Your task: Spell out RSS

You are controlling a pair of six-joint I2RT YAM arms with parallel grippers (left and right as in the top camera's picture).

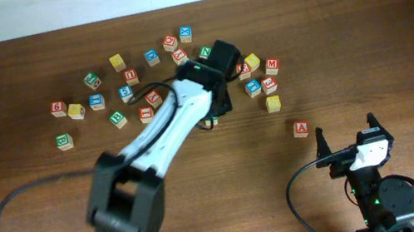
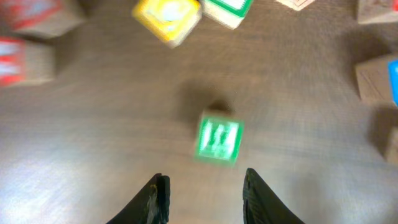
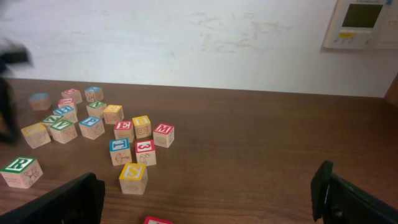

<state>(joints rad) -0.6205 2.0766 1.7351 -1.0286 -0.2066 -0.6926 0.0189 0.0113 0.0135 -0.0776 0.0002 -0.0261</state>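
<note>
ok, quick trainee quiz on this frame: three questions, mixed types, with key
1. True or false: the left gripper is shut on the green block.
2. In the right wrist view, the S block is coloured: A yellow, B red, C blue.
3. Fill in: in the overhead view, the red block nearest the right gripper shows the letter ___.

Key: 1 false, its jaws are open and the block lies on the table ahead of them; 2 A; 3 A.

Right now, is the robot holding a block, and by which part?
No, nothing is held. The left gripper hangs open near a blurry green block, not touching it; the right gripper is open and empty.
</note>
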